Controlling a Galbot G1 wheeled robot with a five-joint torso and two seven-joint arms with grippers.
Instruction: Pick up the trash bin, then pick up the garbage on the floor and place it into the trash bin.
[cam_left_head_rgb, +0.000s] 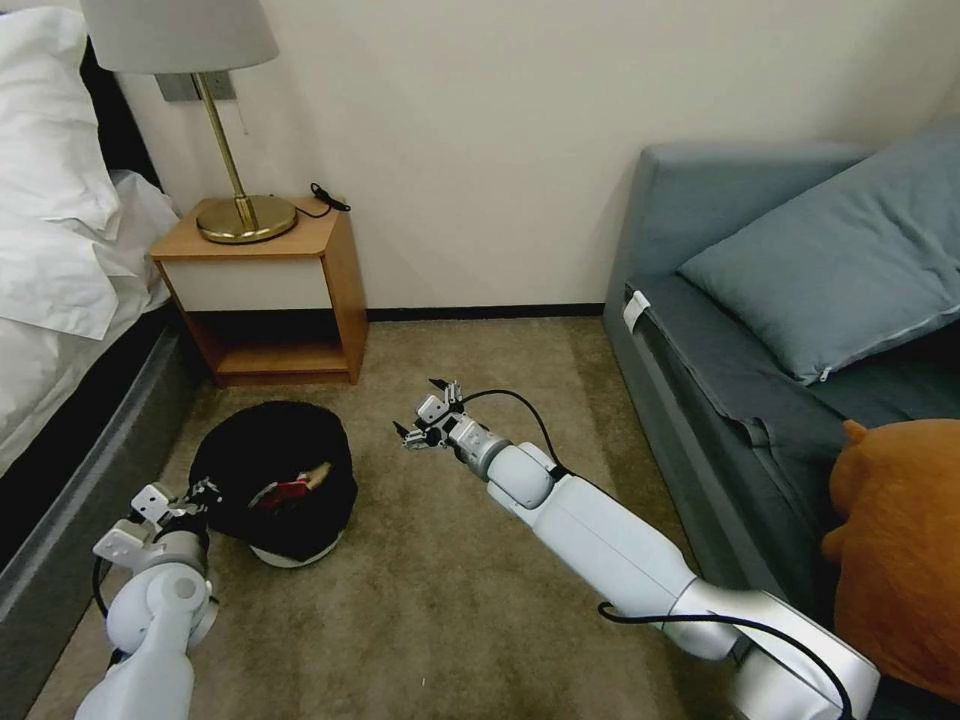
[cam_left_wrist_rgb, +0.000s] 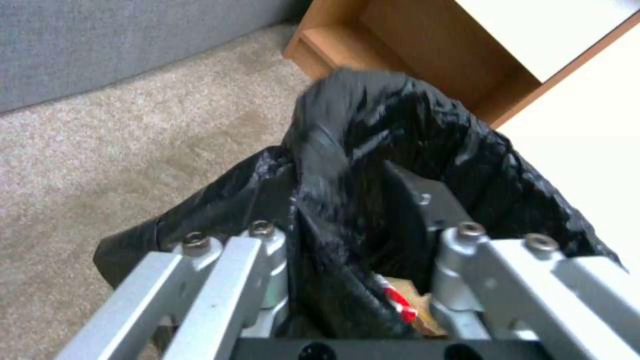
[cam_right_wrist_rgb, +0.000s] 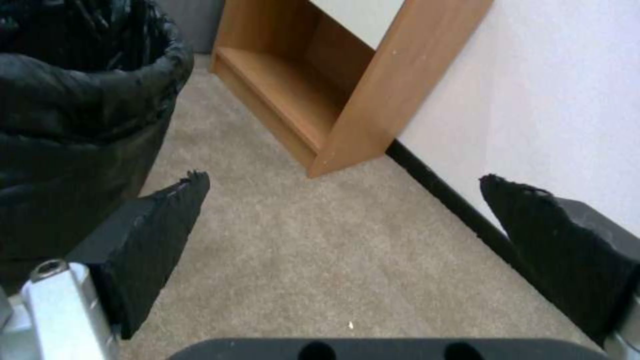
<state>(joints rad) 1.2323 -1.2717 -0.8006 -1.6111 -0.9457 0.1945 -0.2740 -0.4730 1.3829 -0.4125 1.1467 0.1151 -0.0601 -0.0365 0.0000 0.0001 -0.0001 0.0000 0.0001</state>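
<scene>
- Trash bin (cam_left_head_rgb: 285, 490) sits tilted on the carpet (cam_left_head_rgb: 450, 600) in front of the nightstand (cam_left_head_rgb: 270, 290), between the bed (cam_left_head_rgb: 60, 330) and the right arm; white base shows low at the front, black liner bag (cam_left_wrist_rgb: 373, 150) bunched over the rim.
- Left gripper (cam_left_head_rgb: 200, 497) is at the bin's near-left rim, jaws opening to let go of the rim and bag; the left wrist view shows the liner between the metal fingers (cam_left_wrist_rgb: 267, 250).
- Judgement: bin is being let go and looks tipped, so the pick-up-bin step seems done or nearly so; cannot tell if it is fully off the floor.
- Garbage (cam_left_head_rgb: 295, 487): a red-and-white piece and something tan lie inside the bag, also seen in the left wrist view (cam_left_wrist_rgb: 400, 305).
- Visible carpet shows no loose litter, so that part looks far along; floor outside the views is unknown.
- Right gripper (cam_left_head_rgb: 425, 415) hovers over bare carpet just right of the bin, jaws spread wide and empty; black pads (cam_right_wrist_rgb: 153, 235) frame only carpet.
- Around: brass lamp (cam_left_head_rgb: 235, 150) on the nightstand, black cable (cam_left_head_rgb: 325, 197) beside it, grey sofa (cam_left_head_rgb: 760, 330) with cushion (cam_left_head_rgb: 840, 260) on the right, brown plush toy (cam_left_head_rgb: 900, 540) at its near end.
- In the way: nightstand close behind the bin, bed frame tight on the left; loose bag could slip in the grip.
</scene>
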